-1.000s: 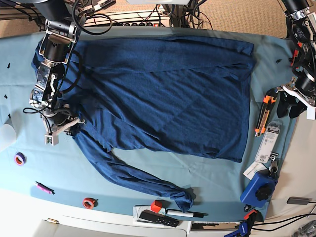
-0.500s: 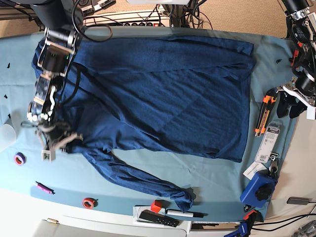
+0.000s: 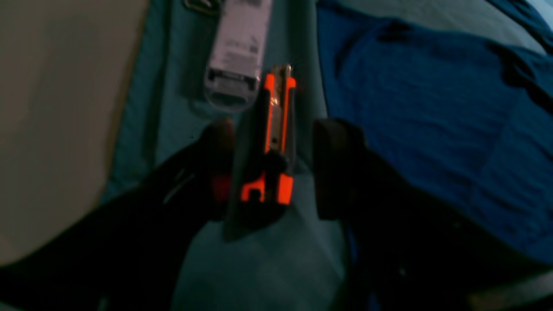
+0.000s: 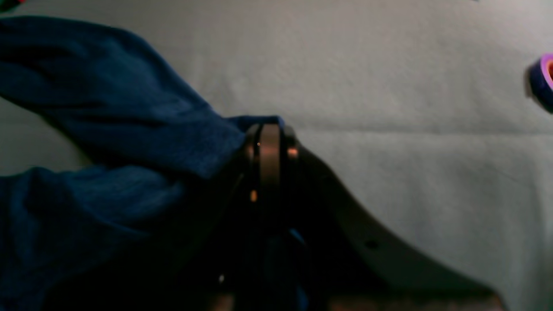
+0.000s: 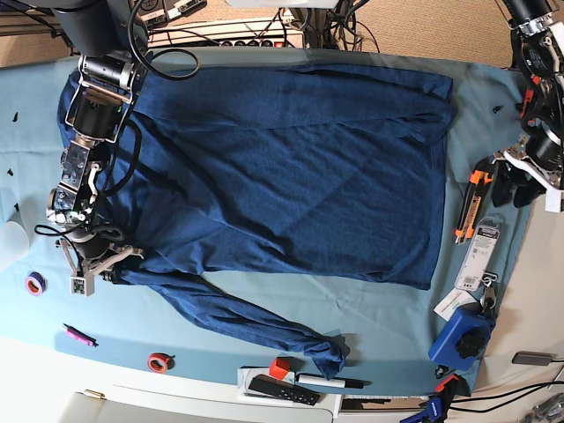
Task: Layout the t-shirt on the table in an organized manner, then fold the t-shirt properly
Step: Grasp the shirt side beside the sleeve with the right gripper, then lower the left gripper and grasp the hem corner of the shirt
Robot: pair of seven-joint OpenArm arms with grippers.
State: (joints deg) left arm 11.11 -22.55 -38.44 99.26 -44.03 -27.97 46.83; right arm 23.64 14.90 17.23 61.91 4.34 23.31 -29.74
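The left wrist view showed the left gripper (image 3: 276, 172) gaping over an orange knife (image 3: 276, 138); the right gripper (image 4: 268, 142) was pinched on the shirt (image 5: 291, 167). Since earlier it had dragged that shoulder toward six o'clock. The shirt lay on the table (image 5: 220, 308), running three-to-nine, hem at three.

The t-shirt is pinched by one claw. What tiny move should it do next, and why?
Probably pull a bit farther outward toward the table's near edge. The right gripper is shut on the t-shirt near the shoulder, and that sleeve lies slanted and wrinkled, so a gentle tug should straighten it.
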